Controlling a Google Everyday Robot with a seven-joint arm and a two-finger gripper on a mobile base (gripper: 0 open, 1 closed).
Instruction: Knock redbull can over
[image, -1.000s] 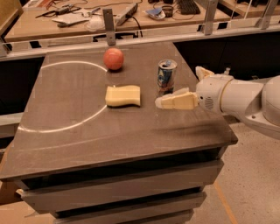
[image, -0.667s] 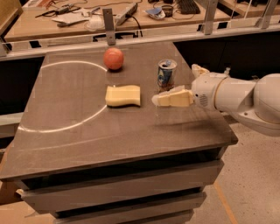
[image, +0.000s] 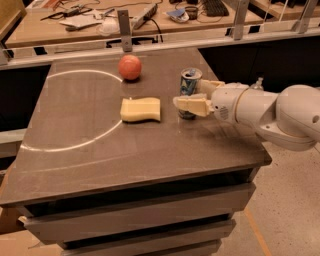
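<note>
The redbull can (image: 189, 81) stands upright on the dark table (image: 100, 150), right of centre, with its blue and silver side and silver top showing. My gripper (image: 199, 96) comes in from the right at the can's height and is open. Its near cream finger (image: 191, 105) crosses in front of the can's lower part. The far finger (image: 212, 85) lies just right of the can. I cannot tell whether a finger touches the can.
A red ball (image: 129, 67) sits at the back of the table, left of the can. A yellow sponge (image: 141, 109) lies left of the gripper. A white arc (image: 75, 135) marks the table. A metal rail (image: 150, 47) and a cluttered desk stand behind.
My gripper has moved left, and its near finger now overlaps the can's lower middle. The can still stands upright; the ball and sponge have not moved.
</note>
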